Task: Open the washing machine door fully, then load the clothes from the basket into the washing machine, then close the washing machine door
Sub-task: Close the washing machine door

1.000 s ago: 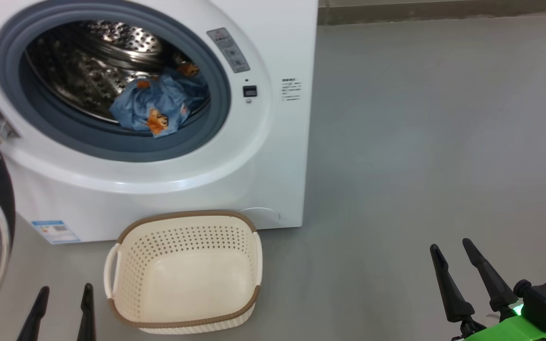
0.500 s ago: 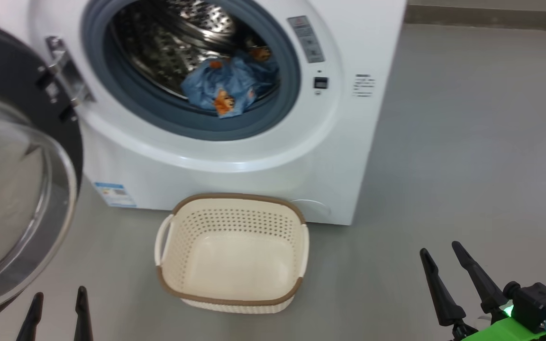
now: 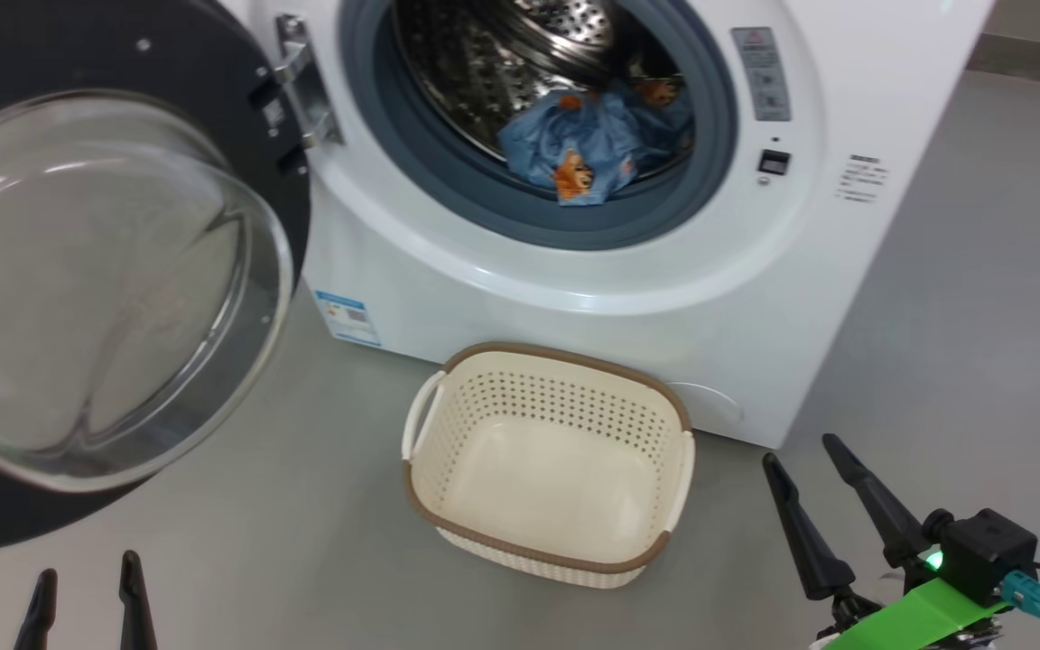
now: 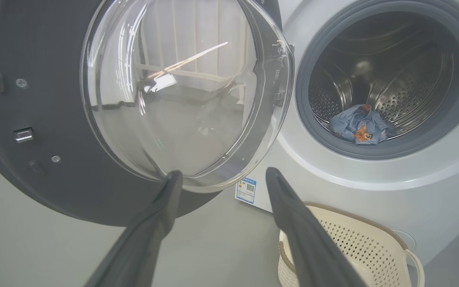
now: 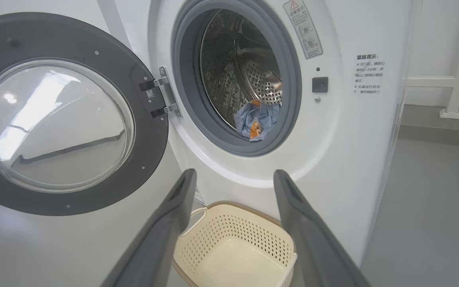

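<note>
The white washing machine (image 3: 565, 298) stands with its door (image 3: 96, 289) swung wide open to the left, glass bowl bulging toward me. Light blue clothes (image 3: 588, 144) with orange figures lie inside the steel drum, also seen as clothes (image 4: 357, 125) and clothes (image 5: 255, 117). The cream basket (image 3: 547, 551) sits on the floor before the machine, with nothing inside. My left gripper (image 3: 82, 578) is open at the lower left, below the door (image 4: 173, 95). My right gripper (image 3: 809, 474) is open at the lower right, right of the basket (image 5: 233, 247). Neither holds anything.
Grey floor (image 3: 980, 316) spreads right of the machine. A blue label sticker (image 3: 347, 318) sits low on the machine's front. A metal hinge (image 3: 303, 86) joins door and machine. A white rail post (image 5: 456, 79) stands behind at the right.
The head camera has swung left, so machine, basket and door shifted right in view. The door now fills the left side. Both grippers stay open and low.
</note>
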{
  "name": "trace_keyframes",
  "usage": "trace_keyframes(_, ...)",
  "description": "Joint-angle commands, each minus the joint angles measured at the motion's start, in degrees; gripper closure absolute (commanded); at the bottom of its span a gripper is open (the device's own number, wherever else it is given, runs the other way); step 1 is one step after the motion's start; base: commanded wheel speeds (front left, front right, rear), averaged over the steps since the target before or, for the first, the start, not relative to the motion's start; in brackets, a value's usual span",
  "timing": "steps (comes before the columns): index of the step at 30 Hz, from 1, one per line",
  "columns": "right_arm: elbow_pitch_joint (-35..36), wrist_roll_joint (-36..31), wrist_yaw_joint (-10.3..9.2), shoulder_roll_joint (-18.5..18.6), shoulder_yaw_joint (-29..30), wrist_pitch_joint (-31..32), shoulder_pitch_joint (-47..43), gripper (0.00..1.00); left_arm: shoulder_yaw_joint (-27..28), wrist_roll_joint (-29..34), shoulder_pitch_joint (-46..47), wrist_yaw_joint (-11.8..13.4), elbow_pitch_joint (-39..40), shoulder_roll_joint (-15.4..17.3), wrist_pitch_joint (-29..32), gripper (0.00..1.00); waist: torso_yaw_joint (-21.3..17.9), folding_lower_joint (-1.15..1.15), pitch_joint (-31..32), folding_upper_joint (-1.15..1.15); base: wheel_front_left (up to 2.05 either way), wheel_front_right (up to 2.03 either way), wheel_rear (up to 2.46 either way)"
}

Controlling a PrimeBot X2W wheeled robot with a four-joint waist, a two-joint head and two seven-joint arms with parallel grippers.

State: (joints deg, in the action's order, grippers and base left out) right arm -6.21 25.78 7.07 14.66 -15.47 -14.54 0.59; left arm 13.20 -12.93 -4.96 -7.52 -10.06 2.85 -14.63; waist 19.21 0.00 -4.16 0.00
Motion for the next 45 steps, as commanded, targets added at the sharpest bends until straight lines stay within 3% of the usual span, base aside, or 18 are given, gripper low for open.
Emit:
trace_keyframes(1,1.0,1.06,0.42,1.07,-1.75,-0.46,1.84,0.0,2.32,0.54,1.72,0.03,0.84,0.58,-0.37,0.0,3.05,0.0,-0.12,0.0,0.0,0.0,0.0)
trace_keyframes(18,-0.15,2.03,0.42,1.51,-5.27,-0.46,2.67,0.0,4.45,0.44,-0.06,0.66,1.9,0.04,-0.37,0.0,10.27,0.0,1.87,0.0,0.0,0.0,0.0)
trace_keyframes(37,-0.74,2.79,0.42,1.54,-7.17,-0.46,3.45,0.0,6.67,-2.38,-1.33,1.79,6.22,0.03,-0.37,0.0,10.65,0.0,2.02,0.0,0.0,0.0,0.0)
trace_keyframes(39,-0.69,2.74,0.42,1.4,-6.91,-0.46,3.07,0.0,7.4,-3.19,-0.88,1.23,7.24,0.03,-0.37,0.43,10.62,0.0,1.98,0.0,0.0,0.0,0.0)
trace_keyframes(41,-0.58,2.67,0.42,1.25,-6.47,-0.46,2.67,0.0,8.31,-3.92,0.0,0.7,8.28,0.39,-0.37,0.7,10.61,0.0,1.82,0.0,0.0,0.0,0.0)
trace_keyframes(42,-0.51,2.59,0.42,1.2,-6.25,-0.46,2.46,0.0,8.88,-4.84,0.68,0.5,8.64,0.79,-0.37,1.0,10.61,0.0,1.74,0.0,0.0,0.0,0.0)
trace_keyframes(45,-0.26,2.31,0.42,0.91,-5.32,-0.46,1.7,0.0,10.06,-7.4,3.17,0.18,9.16,3.76,-0.37,1.0,10.59,0.0,1.56,0.0,0.0,0.0,0.0)
